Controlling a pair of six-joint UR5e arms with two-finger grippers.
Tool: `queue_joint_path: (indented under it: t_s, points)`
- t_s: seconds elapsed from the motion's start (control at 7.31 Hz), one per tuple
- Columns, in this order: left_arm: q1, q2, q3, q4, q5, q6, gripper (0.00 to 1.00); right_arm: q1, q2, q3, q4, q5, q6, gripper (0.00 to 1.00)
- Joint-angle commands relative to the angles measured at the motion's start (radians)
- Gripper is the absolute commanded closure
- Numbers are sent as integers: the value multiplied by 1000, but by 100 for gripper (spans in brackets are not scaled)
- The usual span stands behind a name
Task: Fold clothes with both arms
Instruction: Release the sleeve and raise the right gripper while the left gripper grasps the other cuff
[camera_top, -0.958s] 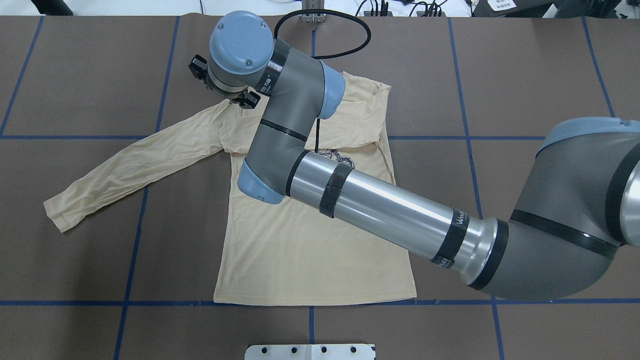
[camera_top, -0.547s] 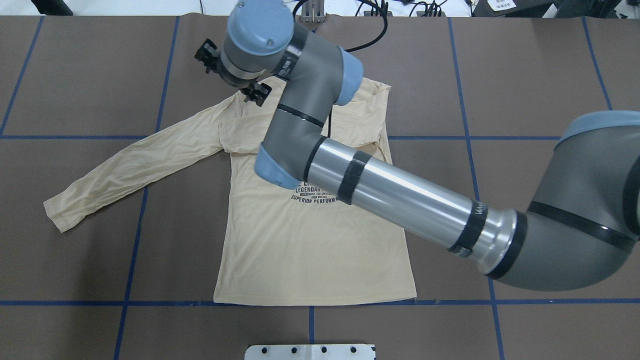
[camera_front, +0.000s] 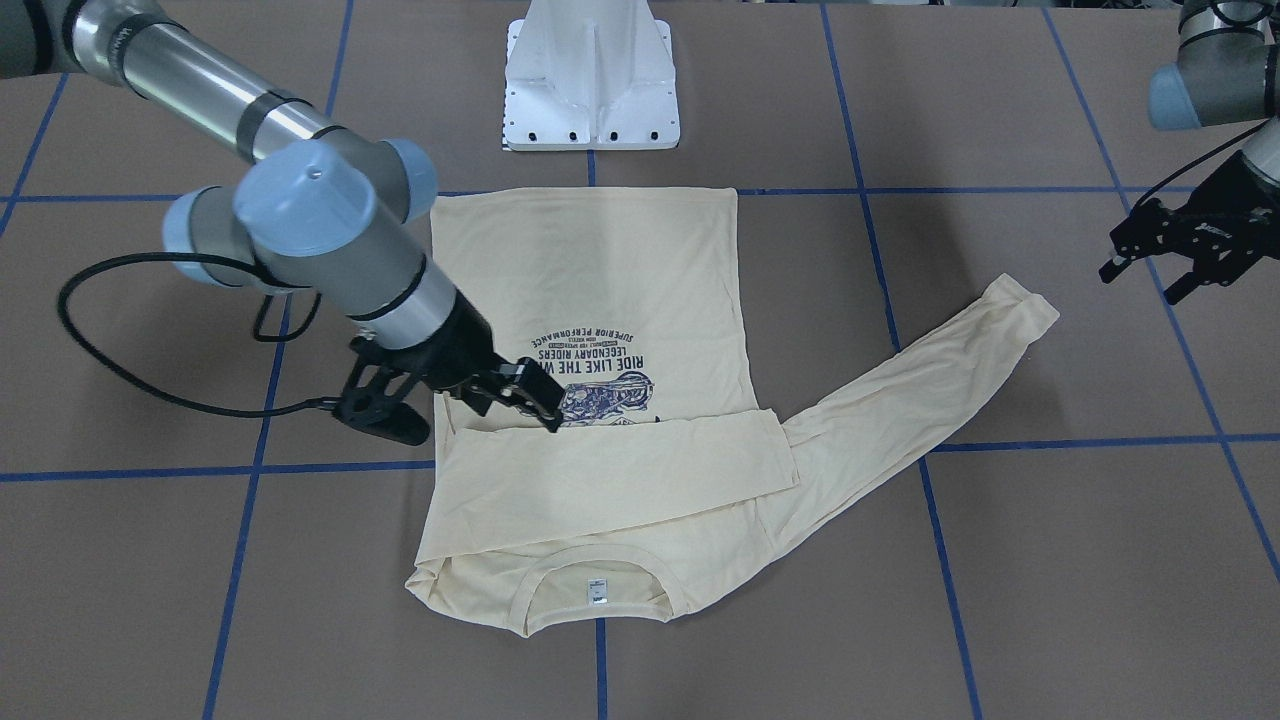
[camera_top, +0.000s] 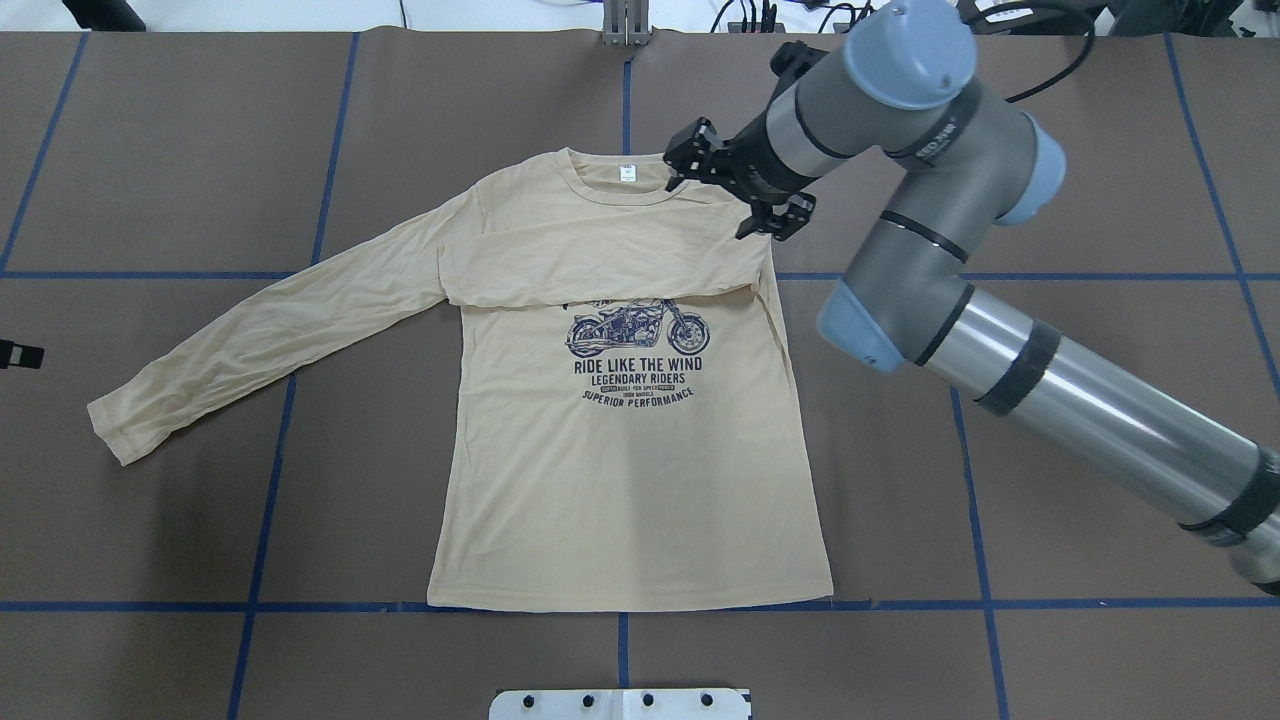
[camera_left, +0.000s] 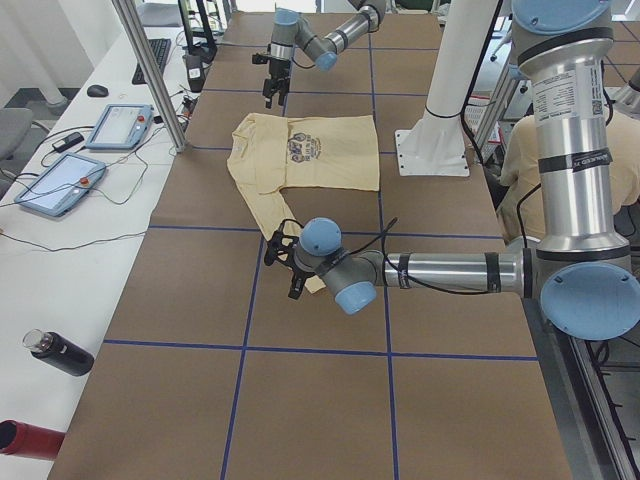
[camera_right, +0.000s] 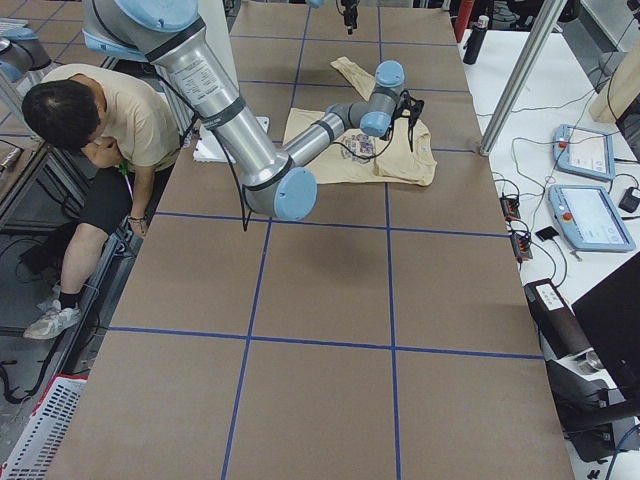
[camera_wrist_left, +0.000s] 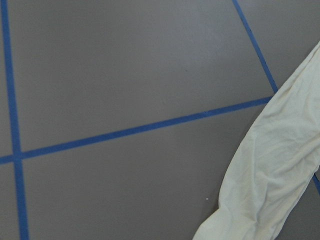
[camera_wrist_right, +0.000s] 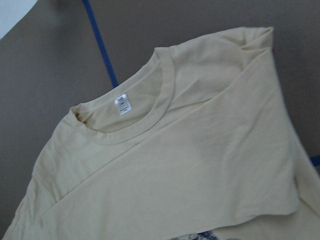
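Swung rightward across the shirt (camera_top: 620, 480) since earlier, right arm (camera_top: 1000, 330) bent low over its shoulder, right gripper (camera_top: 735, 185) spread wide, empty. Shirt lay flat, one sleeve (camera_top: 600, 265) folded across chest. Left gripper (camera_front: 1165, 250) hovered apart, fingers parted.

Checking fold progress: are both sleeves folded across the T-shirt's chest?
No, one sleeve lies across the T-shirt, but the other sleeve stretches out sideways.

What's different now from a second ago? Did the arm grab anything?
The right arm's end effector swung from the T-shirt's shoulder on the robot's left to the shoulder on its right. It is open and holding nothing. This uncovered the chest print. The T-shirt itself stayed put: the folded sleeve still crosses the chest and the other sleeve is still spread out.
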Motion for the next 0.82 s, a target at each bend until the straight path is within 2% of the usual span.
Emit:
queue_joint_path:
  t_s: [0.0,0.55,0.68]
  points:
    - [93,-8,46,-10,12,-40,15,49,-107,43,8,51,-121,1]
    - [114,-91,135,-12,14,-34,30,49,-115,55,8,47,-126,1]
    - [114,-111,158,-12,14,-33,30,49,-115,55,8,47,-126,1]
